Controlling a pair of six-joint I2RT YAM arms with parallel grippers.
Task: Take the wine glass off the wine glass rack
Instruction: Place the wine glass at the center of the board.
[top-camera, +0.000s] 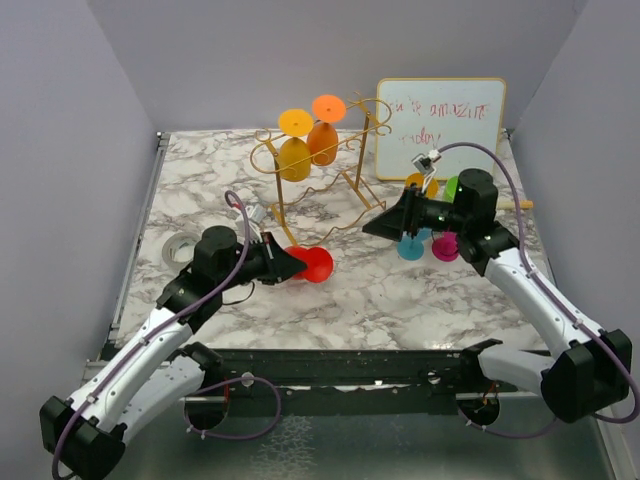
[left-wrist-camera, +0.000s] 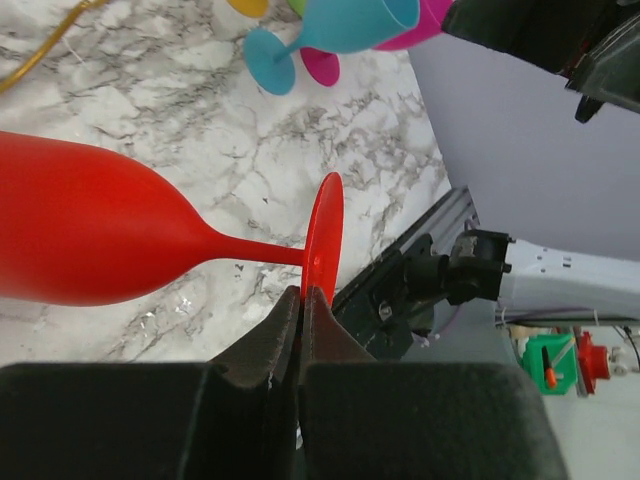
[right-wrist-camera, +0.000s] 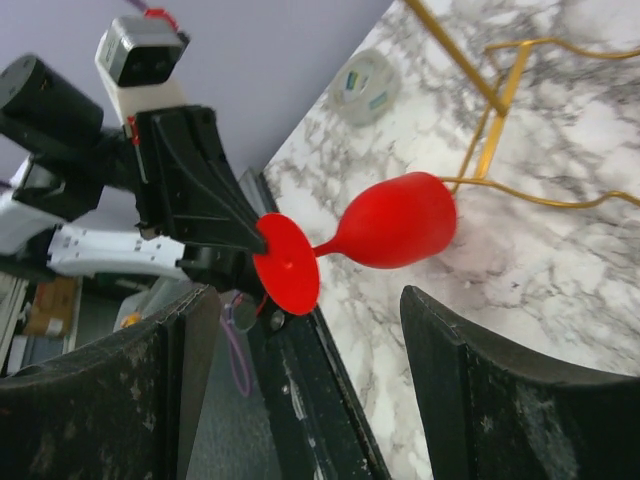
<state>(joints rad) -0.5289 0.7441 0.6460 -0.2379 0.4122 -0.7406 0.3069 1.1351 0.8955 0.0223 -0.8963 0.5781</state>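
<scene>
- Top view: the red glass (top-camera: 320, 265) is off the rack (top-camera: 320, 165). It is well above the table (top-camera: 400, 300), at the left gripper (top-camera: 298, 263). Two orange glasses (top-camera: 305, 150) hang on the rack.
- Left wrist view: the jaws are clamped on the rim of the foot (left-wrist-camera: 325, 240), and the glass lies sideways. It seems light, stiff, smooth plastic. Held by this thin edge it may swing, so the stem looks a safer place.
- Right wrist view: the right gripper (right-wrist-camera: 305, 300) faces the red glass, jaws wide apart, holding nothing.
</scene>
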